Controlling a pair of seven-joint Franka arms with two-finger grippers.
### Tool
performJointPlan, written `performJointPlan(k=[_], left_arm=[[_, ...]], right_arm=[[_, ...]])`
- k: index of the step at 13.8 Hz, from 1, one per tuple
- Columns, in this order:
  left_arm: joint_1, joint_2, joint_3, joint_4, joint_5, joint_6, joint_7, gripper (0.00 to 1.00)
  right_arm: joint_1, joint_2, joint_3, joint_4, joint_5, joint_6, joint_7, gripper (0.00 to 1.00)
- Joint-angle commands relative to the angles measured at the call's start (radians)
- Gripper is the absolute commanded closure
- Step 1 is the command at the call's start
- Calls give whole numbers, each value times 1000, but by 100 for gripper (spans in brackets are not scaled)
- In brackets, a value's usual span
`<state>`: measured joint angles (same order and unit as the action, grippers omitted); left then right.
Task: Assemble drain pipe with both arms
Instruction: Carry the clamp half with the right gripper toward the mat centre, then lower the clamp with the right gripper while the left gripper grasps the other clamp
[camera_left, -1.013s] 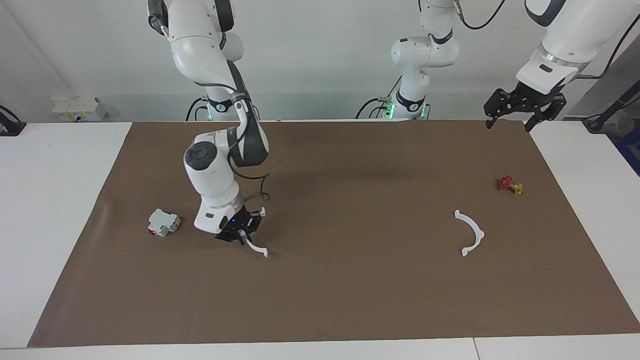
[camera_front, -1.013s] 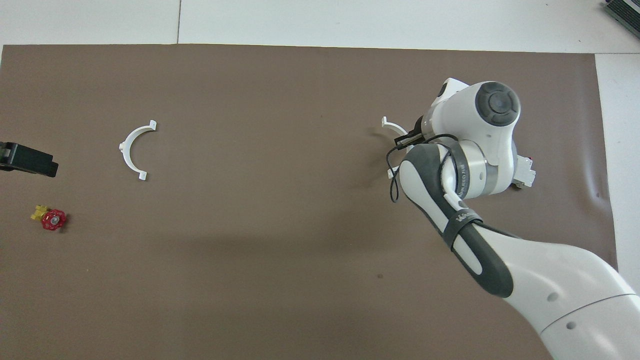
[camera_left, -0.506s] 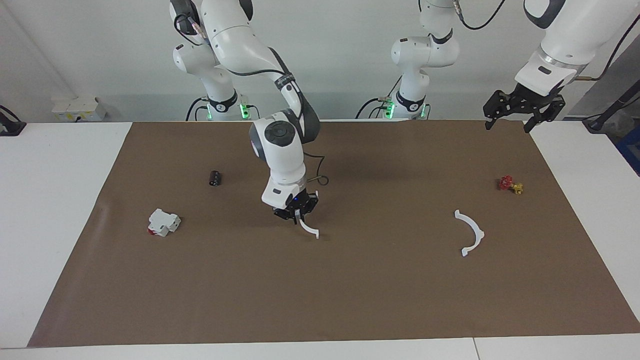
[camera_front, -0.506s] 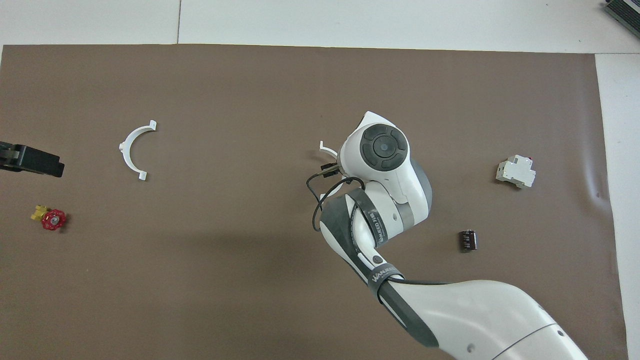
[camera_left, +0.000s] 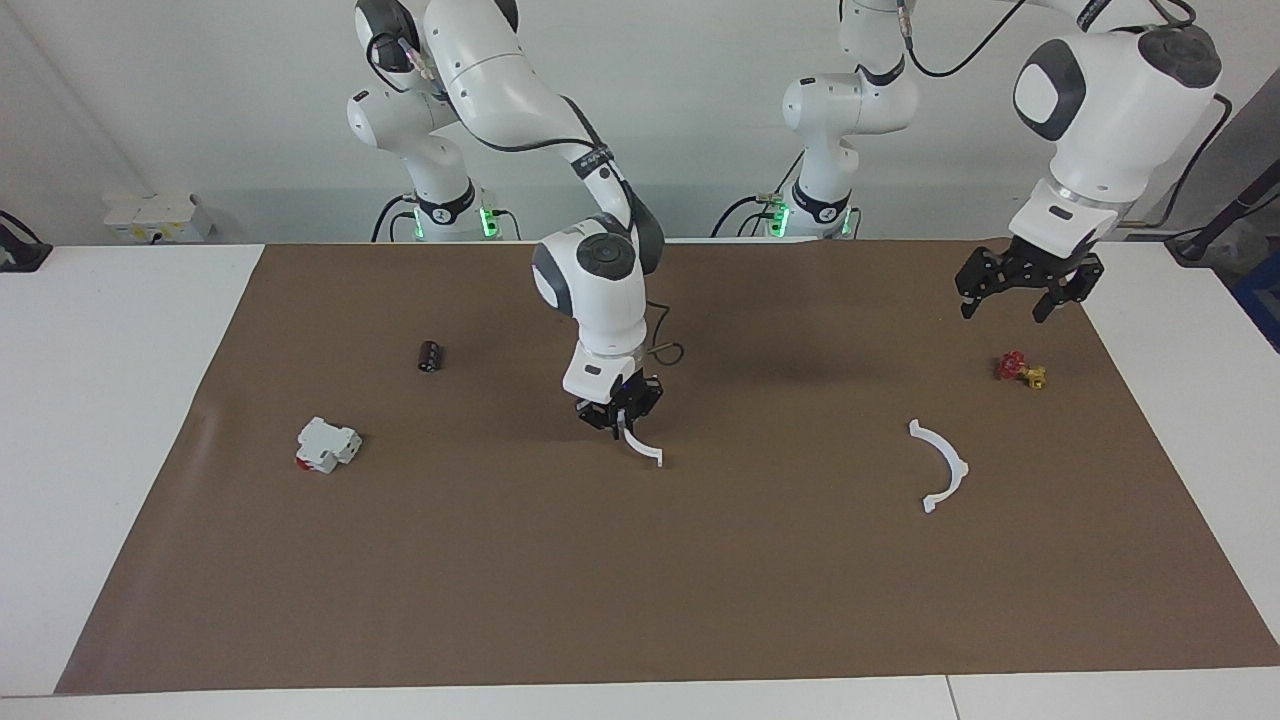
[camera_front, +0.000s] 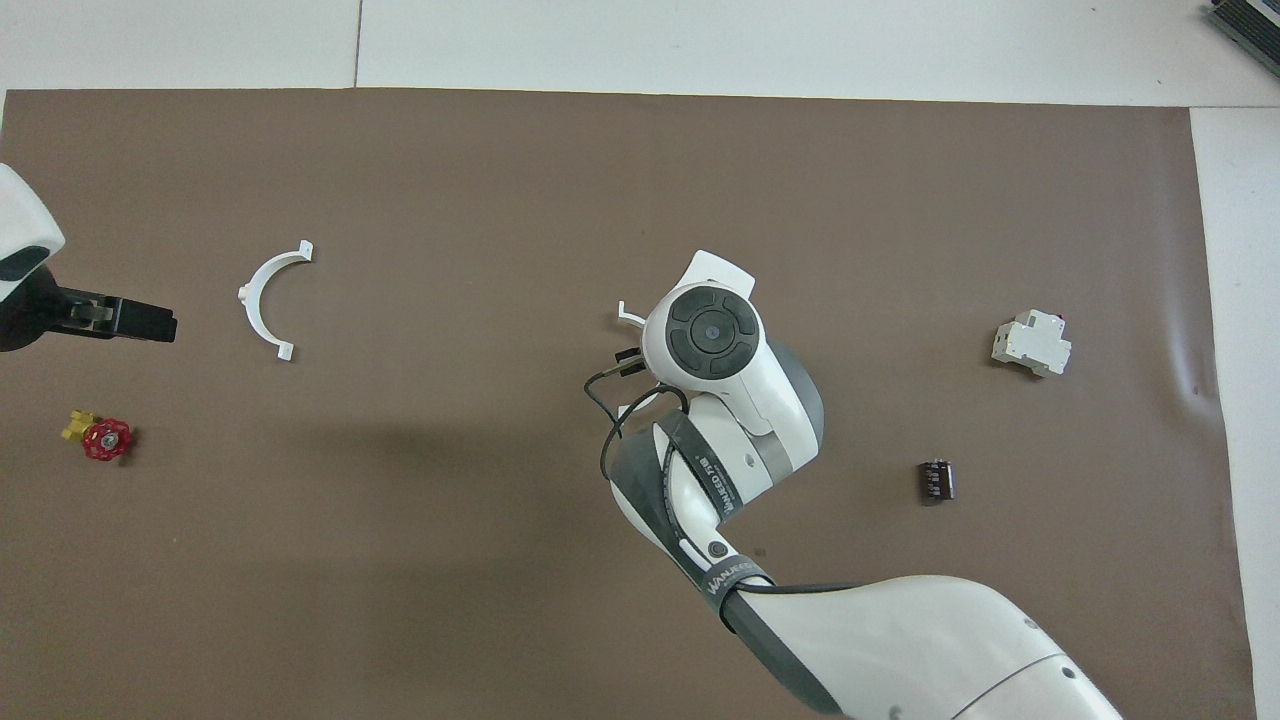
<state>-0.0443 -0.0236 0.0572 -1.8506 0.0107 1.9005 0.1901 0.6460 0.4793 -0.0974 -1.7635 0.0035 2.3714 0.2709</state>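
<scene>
A: Right claw (camera_left: 620, 411) over the middle of the brown mat (camera_left: 640, 600), pinching one white half-ring arc (camera_left: 645, 449) at its middle. Arc is held about level, at or just above the mat; cannot tell if it touches. From overhead the arm's wrist covers most of it, only the two tab ends show (camera_front: 629, 316).

B: And the second half?

A: Second half-ring arc (camera_left: 940, 466) lies flat on the mat toward the left arm's end of the surface, well apart from the held one. Nothing lies between the two arcs, only bare mat.

B: Left claw?

A: Left claw (camera_left: 1020, 290) is up in the air, fingers spread, holding nothing. It hangs over the mat near the left arm's end, beside the lying arc and off to one side of the small red-and-yellow valve (camera_left: 1020, 369). The valve sits nearer to the robots than the lying arc, well apart from it.

B: Other clutter?

A: Toward the right arm's end: a white blocky box with a red end (camera_left: 327, 445), and a small dark cylinder (camera_left: 430, 356) nearer to the robots than the box. Both are well apart from the arcs.
</scene>
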Motion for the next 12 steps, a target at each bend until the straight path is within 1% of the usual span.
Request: performJointPlan(k=[1,5,10,11,12], left_arm=[[11,79,-4,-16,-24,112,23,0],[23,183,-4,-27,-28,256,26,0],[47,319,-4,-26,-28,396,45,0],[53,352,-5,-19,-28,426,45,0],[54,378,-5,-18,-28,466,45,0]], right_arm=[[12,-5,-1,-24,-56,34,45,100],[12,-11,2,-68,-77,86,27,100],[12,-14,2,-74,-76,85,28,99],[12,-16,2,-79,-77,83,33,45],[14,-16,4,-76,-77,78,37,0]])
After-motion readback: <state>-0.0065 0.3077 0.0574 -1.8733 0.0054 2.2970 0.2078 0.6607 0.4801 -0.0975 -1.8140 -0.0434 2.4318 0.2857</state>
